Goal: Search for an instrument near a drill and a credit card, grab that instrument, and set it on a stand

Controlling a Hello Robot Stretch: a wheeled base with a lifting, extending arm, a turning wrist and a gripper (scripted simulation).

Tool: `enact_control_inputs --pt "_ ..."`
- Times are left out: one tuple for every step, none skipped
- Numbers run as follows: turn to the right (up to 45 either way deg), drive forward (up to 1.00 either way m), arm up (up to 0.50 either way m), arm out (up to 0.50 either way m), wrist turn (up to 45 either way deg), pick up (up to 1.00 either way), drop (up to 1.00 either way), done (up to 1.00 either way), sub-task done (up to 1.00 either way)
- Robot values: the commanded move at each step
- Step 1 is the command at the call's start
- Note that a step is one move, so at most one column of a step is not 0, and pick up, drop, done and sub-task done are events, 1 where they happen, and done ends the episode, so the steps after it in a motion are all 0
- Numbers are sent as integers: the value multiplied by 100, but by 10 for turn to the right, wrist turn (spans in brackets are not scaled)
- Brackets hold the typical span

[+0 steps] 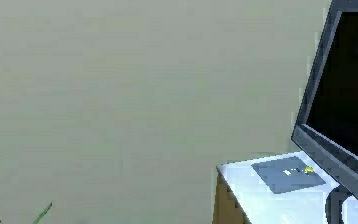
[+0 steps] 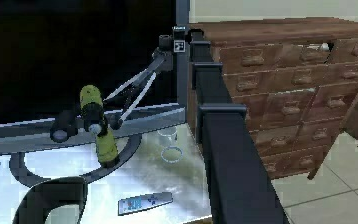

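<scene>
- Screen (image 2: 67, 50), black and wide, stands on the pale counter (image 2: 179, 185) on a grey ring foot; in the forward view it is at the right edge.
- Wooden dresser (image 2: 287, 90) with rows of drawers stands past the counter's end, at the arm side view's right.
- My arm (image 2: 232, 150) rises as a dark bar between screen and dresser.
- My claw (image 2: 109, 112) reaches toward the screen's lower frame; I cannot tell how its fingers are set, nor whether it has hold of anything.
- Yellow-and-black object (image 2: 88, 100) is at the fingers' ends, in front of that frame; I cannot tell whether it is the instrument or the drill.
- Clear glass (image 2: 169, 148) stands on the counter near my arm.
- Flat grey slab (image 2: 145, 203) lies on the counter below the glass.
</scene>
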Motion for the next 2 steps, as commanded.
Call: enact_control_inputs --pt "0 0 0 0 390 0 0 0 0" --pt "0 0 0 0 390 0 0 0 0"
